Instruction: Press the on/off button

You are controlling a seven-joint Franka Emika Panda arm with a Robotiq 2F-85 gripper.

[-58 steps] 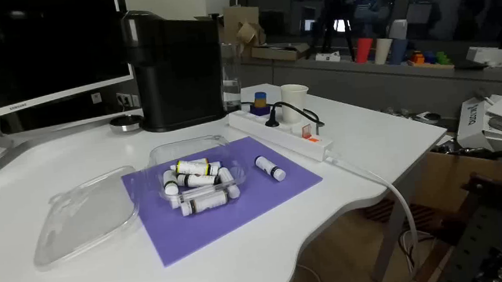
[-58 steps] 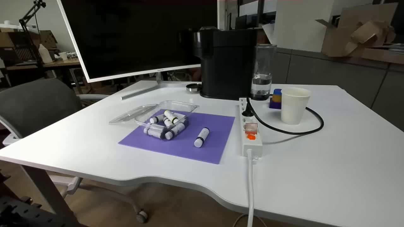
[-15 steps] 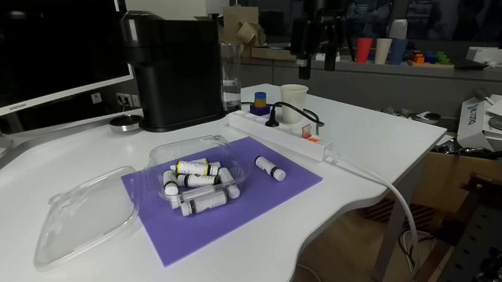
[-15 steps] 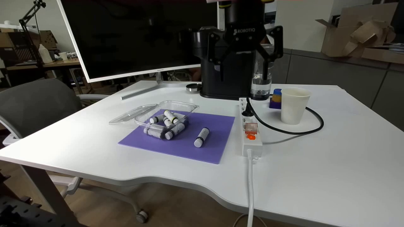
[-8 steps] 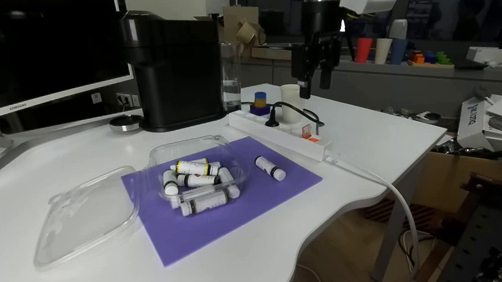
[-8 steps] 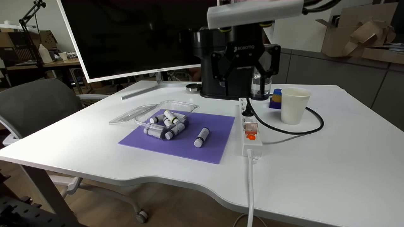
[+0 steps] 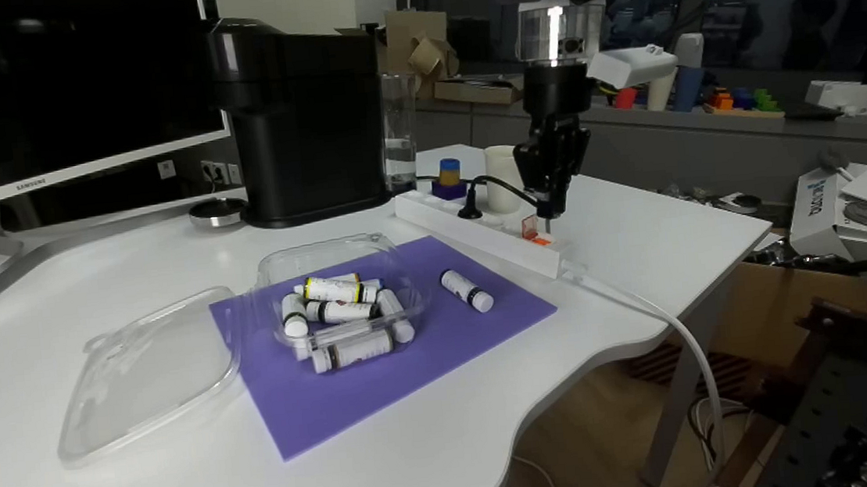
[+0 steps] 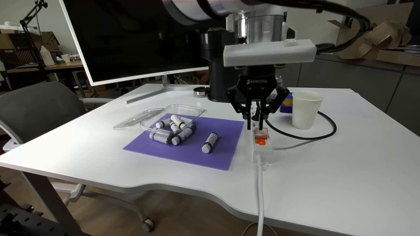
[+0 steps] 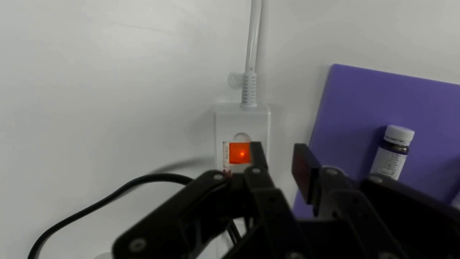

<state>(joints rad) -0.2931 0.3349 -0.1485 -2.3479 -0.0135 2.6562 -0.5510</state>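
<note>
The on/off button point(image 9: 239, 153) glows orange-red near the cord end of the white power strip point(image 9: 243, 118). In an exterior view the button point(image 8: 261, 142) shows below a raised, see-through reddish cover point(image 8: 261, 132). Pointing down, my gripper point(image 9: 278, 153) hangs above the strip, its jaws partly open with nothing between them. In the wrist view one fingertip point(image 9: 258, 153) overlaps the button's right edge; the gap lies to the right of it. From an exterior view, my gripper point(image 8: 255, 126) sits just behind and above the cover; whether it touches anything I cannot tell.
A black plug cable point(image 8: 295, 137) loops from the strip around a white paper cup point(image 8: 305, 111). On the opposite side lies a purple mat point(image 7: 415, 386) with a loose bottle point(image 7: 467, 291) and a clear container of several bottles. Behind stand a black machine point(image 7: 310, 129) and a monitor.
From high above the table, my gripper has come down close to the power strip. Its fingers have drawn much nearer each other. The table objects have not moved.
</note>
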